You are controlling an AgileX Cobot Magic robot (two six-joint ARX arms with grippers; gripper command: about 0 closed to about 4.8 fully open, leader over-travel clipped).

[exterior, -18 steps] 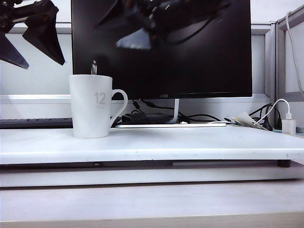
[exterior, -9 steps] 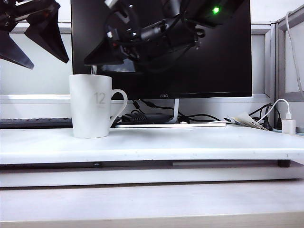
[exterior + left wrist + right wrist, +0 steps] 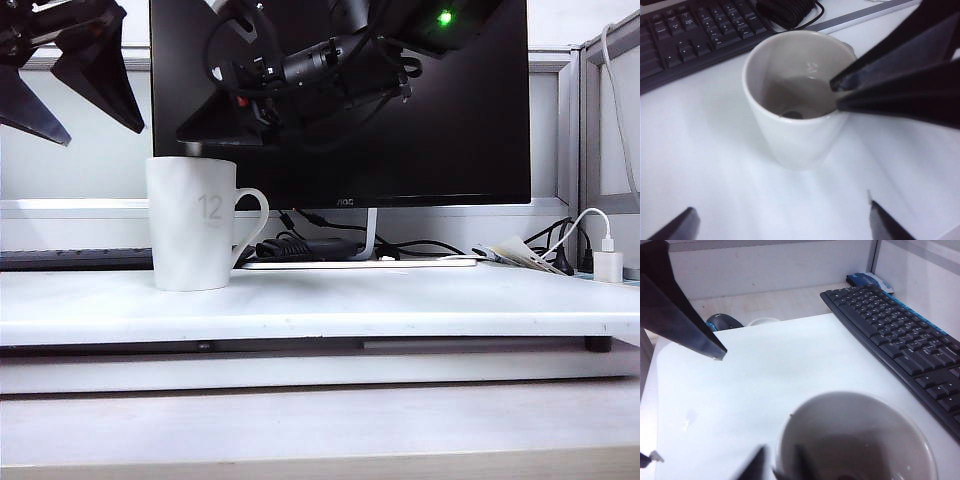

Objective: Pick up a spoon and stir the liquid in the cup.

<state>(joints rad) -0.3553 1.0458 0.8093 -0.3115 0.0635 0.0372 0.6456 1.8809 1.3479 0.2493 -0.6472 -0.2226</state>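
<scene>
Exterior view shows the right gripper (image 3: 200, 130) now down at the rim of the cup (image 3: 192, 225) on the white bench (image 3: 400, 305), where a second ago the spoon's tip stood clear above the rim with the arm only a blur higher up. Left wrist view shows its fingers (image 3: 837, 85) drawn close together over the liquid, probably pinching the spoon handle, though the spoon itself is hidden, so stirring looks about to start. Left gripper (image 3: 70, 75) hangs above and beside the cup, fingers spread wide, as before.
</scene>
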